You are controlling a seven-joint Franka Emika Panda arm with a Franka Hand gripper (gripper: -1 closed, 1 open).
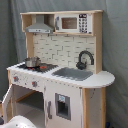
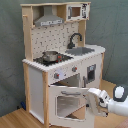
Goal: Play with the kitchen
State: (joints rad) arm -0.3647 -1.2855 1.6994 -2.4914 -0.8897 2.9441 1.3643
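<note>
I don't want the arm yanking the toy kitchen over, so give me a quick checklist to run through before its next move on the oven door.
1. Oven door swung open: ok, it stands ajar in both exterior views.
2. Gripper at the door's free edge: ok in the second exterior view; actual grip: cannot tell.
3. Kitchen upright and level: ok.
4. Pot seated on the stovetop: ok, upright.
5. Door's swing path free: ok in the second exterior view; beside the door in the first exterior view: cannot tell.
6. Fridge door closed: ok.
</note>
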